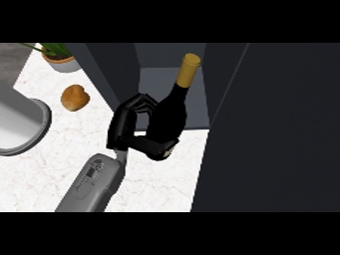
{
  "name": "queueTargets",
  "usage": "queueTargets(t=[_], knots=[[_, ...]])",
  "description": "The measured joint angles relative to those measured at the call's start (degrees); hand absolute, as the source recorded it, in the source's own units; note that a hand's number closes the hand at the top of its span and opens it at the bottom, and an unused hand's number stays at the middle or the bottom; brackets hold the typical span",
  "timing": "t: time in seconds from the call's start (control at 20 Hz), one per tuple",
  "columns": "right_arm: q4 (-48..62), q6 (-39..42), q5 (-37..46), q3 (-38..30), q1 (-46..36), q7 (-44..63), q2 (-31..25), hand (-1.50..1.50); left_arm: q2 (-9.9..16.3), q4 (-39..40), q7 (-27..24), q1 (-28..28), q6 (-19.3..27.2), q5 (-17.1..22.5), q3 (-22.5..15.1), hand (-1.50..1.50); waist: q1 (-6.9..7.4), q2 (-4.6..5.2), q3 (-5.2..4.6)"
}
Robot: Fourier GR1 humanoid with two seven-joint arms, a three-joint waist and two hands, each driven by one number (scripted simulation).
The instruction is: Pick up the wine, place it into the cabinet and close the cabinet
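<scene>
At the mouth of the open cabinet (174,74), a robot hand (132,127) holds the wine bottle (171,112) just above the white counter (47,169). Only one forearm shows, rising from the lower edge left of centre, and I cannot tell for certain which arm it is; the other robot hand is out of view. The black fingers (139,103) curl round the bottle's dark body from the left and the thumb wraps under near its base, so the hand is closed on the bottle. The bottle leans slightly, its gold-capped neck pointing up and into the cabinet opening, while its lower half seems not yet past the front edge of the grey shelf.

I judge the pick-up done and the placing under way. The next move calls for carrying the bottle further in, setting it upright on the shelf, opening the fingers and drawing the arm back without knocking the neck. The large dark panel (283,124) at the right looks like the door, which will then need swinging shut.

Well apart on the counter to the left are a brown bread roll (75,97), a potted plant (58,59) and a grey cylinder (10,122).
</scene>
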Motion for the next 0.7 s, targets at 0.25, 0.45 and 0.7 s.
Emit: queueTargets(t=[0.25, 0.45, 0.7], knots=[[0.11, 0.26, -0.47, -0.27, 0.85, -2.05, -0.15, -1.50, -0.02, 7.32, -3.76, -4.85, 1.86, 3.53, -1.52, 1.50, -0.33, 0.12, -0.02], [0.10, 0.76, -0.89, -0.42, 2.34, -3.74, -0.83, -1.50, -0.03, 12.95, -4.45, -10.09, 1.36, 6.29, -0.10, 1.50, -0.59, 0.17, -0.01], [0.31, 0.79, -1.35, -0.10, 2.21, -4.67, 0.21, -1.50, -0.03, 19.94, -5.84, -16.15, 2.74, 10.66, -0.91, 1.50, -0.84, 0.30, -0.03]])
